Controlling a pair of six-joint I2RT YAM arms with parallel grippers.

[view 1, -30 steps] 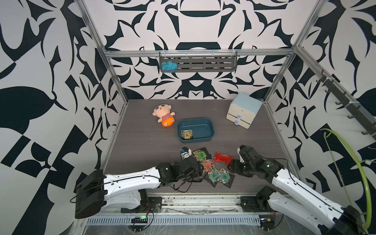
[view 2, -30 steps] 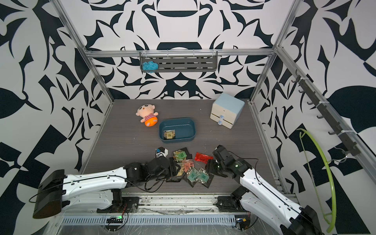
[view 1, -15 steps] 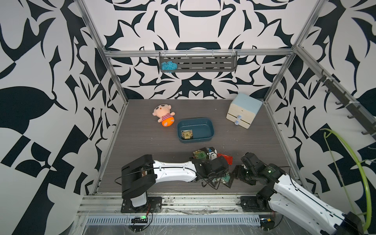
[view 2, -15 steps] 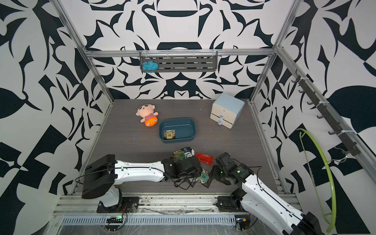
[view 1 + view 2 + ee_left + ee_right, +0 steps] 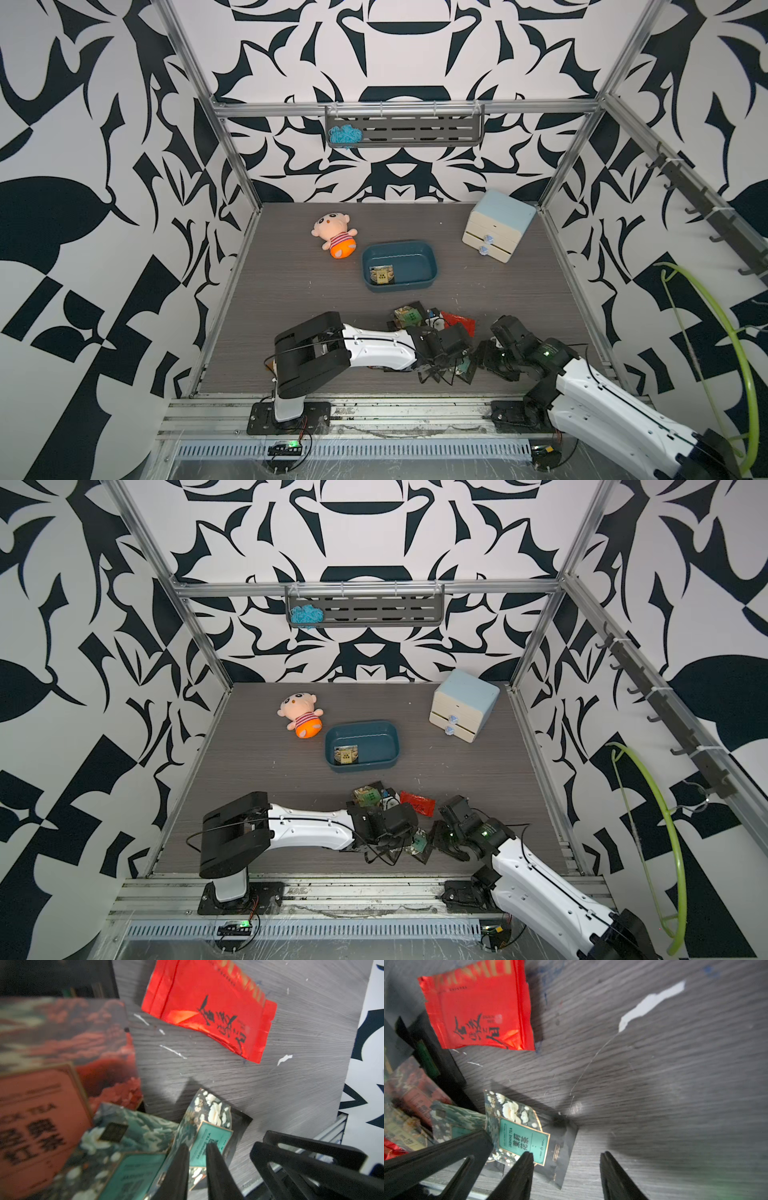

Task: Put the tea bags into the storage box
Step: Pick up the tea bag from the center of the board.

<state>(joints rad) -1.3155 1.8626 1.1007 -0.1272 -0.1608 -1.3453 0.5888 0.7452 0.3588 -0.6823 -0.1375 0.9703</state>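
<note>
Left gripper (image 5: pixel 197 1146): jaws narrow, pinching jasmine tea sachet (image 5: pixel 212 1109).
Right gripper (image 5: pixel 566 1154): jaws wide, empty, 3 o'clock of left gripper.
Tea bags (image 5: pixel 409 318): heaped at table's 6 o'clock.
Storage box (image 5: pixel 401 287): 12 o'clock of heap; one tan-labelled sachet (image 5: pixel 381 275) inside.

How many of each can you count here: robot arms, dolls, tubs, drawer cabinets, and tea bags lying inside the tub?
Robot arms: 2
Doll: 1
Tub: 1
Drawer cabinet: 1
Tea bag in the tub: 1
Total: 6
</note>
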